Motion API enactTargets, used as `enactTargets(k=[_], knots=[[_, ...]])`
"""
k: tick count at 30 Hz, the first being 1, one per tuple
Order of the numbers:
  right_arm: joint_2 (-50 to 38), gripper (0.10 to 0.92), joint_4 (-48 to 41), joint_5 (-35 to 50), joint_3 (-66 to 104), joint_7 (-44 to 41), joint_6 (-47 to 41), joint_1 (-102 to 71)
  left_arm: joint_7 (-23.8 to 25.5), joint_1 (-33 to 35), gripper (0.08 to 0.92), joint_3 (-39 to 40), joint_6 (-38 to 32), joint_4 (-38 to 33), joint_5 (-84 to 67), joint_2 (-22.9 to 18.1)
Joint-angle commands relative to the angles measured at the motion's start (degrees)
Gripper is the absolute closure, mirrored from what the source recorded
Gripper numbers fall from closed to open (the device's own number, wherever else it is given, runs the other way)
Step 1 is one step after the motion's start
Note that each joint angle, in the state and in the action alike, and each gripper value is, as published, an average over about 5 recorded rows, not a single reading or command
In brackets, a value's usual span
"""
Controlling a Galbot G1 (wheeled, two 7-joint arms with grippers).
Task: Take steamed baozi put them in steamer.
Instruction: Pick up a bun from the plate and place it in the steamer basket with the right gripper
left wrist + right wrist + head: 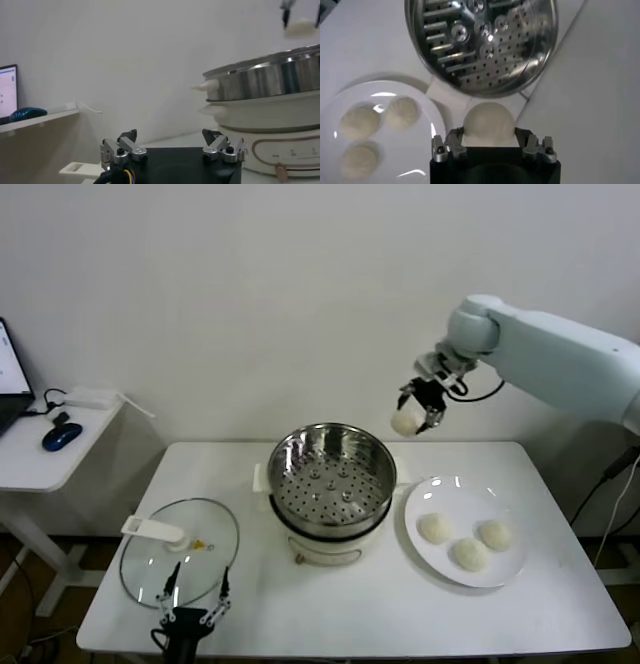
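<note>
While we weigh how these buns will handle, our notes run so

Held baozi (404, 422): clamped between the jaws of our right gripper (421, 410), hanging in the air above the table (330, 609), just past the far right rim of the steamer (331, 476) and not yet over its bowl

Right jaws: closed on the bun at its sides; in the right wrist view the dome (488, 122) bulges out between them, so we judge the hold sits about the middle of the bun

Plate baozi: three lie on the plate (428, 492) right of the steamer, at (434, 528), (470, 553) and (494, 533), close together but apart

Feel: we take them for light, soft dough that dents easily and may cling to the pads; a gentle squeeze across the widest part should do, never on the pleated top

Steamer: perforated floor bare, no bun inside yet

Left gripper (192, 592): parked low at the near table edge by the glass lid (180, 551), jaws spread with nothing between

Risk: too hard a pinch could crush or tear the skin
</note>
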Motion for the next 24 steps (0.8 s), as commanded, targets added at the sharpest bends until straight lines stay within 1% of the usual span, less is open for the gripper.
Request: enactTargets(k=[1,7,15,24], knots=[[9.0,0.33,1.8,0.4,-4.1,2.5,11.2,5.7,-0.3,0.0,0.177,0.0,-0.2,0.1,0.0,-0.5],[13.4,0.33,-2.7,-7.4,-4.9,4.0,17.4,1.7,-0.9,0.1,0.177,-0.1,-0.4,0.0,0.2,-0.6],[15.1,0.33,-5.7,-14.1,-2.8,5.6,19.5,-6.0,-0.9,-0.2,0.177,-0.2,-0.4,0.3,0.3,-0.7],[17.3,0.33,-12.8,-22.8,2.1,6.6,21.9,-13.3,-1.0,-0.4,0.177,-0.4,-0.6,1.1,0.3,-0.7]])
